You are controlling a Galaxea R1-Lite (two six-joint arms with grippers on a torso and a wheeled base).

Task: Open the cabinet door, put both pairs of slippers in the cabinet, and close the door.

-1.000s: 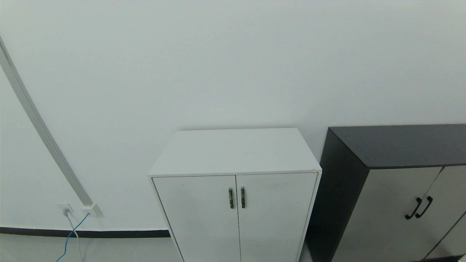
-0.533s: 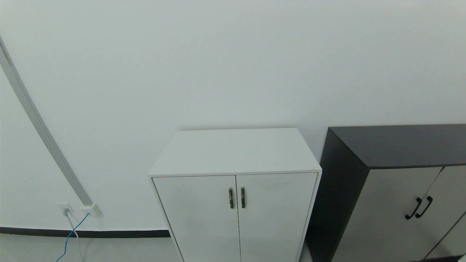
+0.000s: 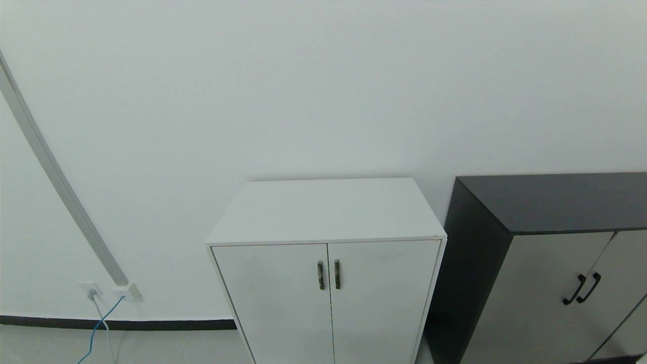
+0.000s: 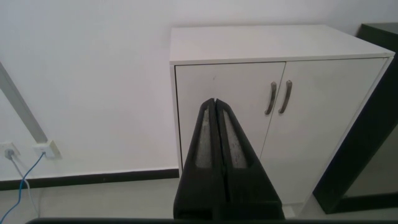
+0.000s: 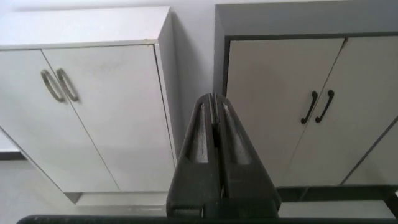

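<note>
Nearest the left wrist camera, the left end effector (image 4: 215, 102) has its two dark, wedge-shaped fingers (image 4: 204, 140) pressed flat together with nothing between them. Each finger has a grey, slightly rough inner pad. It is held in front of the white cabinet (image 3: 323, 212) without touching it, and it covers the lower part of the left door (image 3: 275, 303) in that view. The right end effector (image 5: 212, 98) is also closed on itself with no load. It points at the narrow gap where the white cabinet meets the dark cabinet (image 3: 556, 202).

The white cabinet is a plain box with a smooth, matt, flat top. Both of its doors are shut, so the inside is hidden. Two short, dull metal bar handles (image 3: 320, 275) stand upright on either side of the centre seam. In the head view the picture's edge cuts off the lower part of the cabinet.

Just beside it, on the robot's right, the dark cabinet has a black top and side, pale doors and curved black handles (image 3: 581, 288). Its far side runs out of view.

Behind both cabinets is a bare white wall (image 3: 323, 91). A grey trunking strip (image 3: 55, 177) slants down it to a socket (image 3: 90, 290), and a blue cable (image 3: 98, 328) hangs from there towards the floor (image 4: 93, 199). A dark skirting band (image 3: 151, 324) runs along the wall's foot.
</note>
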